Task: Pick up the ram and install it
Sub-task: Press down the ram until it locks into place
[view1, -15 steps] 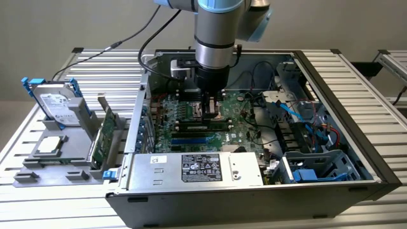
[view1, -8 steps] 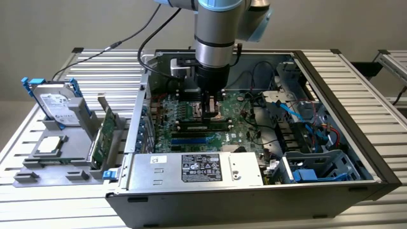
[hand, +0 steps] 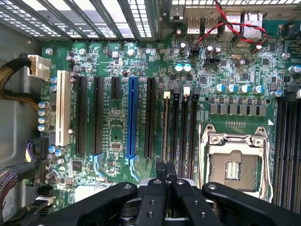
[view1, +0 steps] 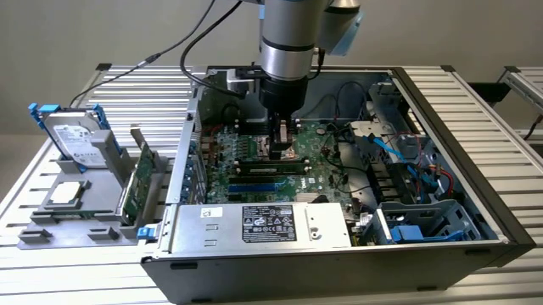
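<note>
The pincer (hand: 165, 170) is pressed shut, just above the green board (hand: 117, 117) inside the computer case (view1: 475, 190). The ram (view1: 271, 169) is seen in a slot below it.

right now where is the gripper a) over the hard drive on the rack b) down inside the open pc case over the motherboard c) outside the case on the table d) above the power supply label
b: the gripper hangs inside the open case, just over the motherboard beside the ram in its slot.
</note>
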